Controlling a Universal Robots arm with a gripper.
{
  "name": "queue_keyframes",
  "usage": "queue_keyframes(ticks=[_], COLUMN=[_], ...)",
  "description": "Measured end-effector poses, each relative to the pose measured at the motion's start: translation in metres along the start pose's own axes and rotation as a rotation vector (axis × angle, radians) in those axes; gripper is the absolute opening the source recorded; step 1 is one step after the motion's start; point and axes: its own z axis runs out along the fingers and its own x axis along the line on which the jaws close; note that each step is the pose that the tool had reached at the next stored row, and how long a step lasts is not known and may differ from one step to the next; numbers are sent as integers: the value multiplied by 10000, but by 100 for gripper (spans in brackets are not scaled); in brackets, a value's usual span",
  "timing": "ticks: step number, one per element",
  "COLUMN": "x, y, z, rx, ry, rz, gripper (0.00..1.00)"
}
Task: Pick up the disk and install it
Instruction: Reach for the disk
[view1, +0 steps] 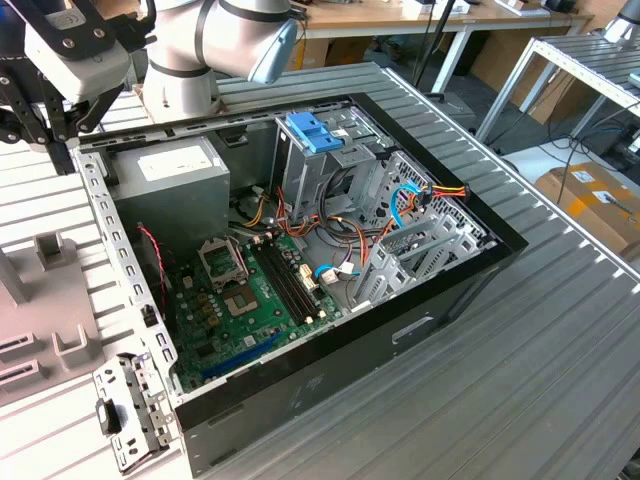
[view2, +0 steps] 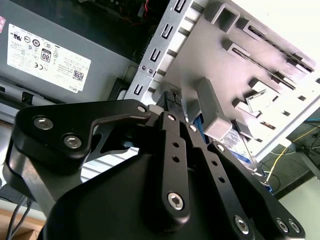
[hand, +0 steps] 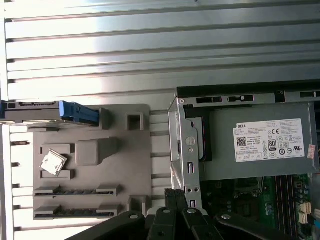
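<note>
Standing, seemingly on edge, in grey fixture (hand: 140, 150): the disk (hand: 55, 111)

One computer case (view1: 330, 372), one power supply (hand: 260, 167), one grey tray (hand: 132, 162), one disk (hand: 45, 111), one processor chip (hand: 53, 163), two memory sticks (hand: 75, 190).

High oblique exterior; both wrist views close above power supply (hand: 260, 145)

Bright even light, glare on ribbed table (hand: 150, 40)
</note>
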Motion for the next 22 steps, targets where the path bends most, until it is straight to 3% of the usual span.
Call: queue_keyframes(ticks=[22], x=[100], y=[-8], z=[-2], rx=[0], ry=[0], rz=[0], gripper=[11])
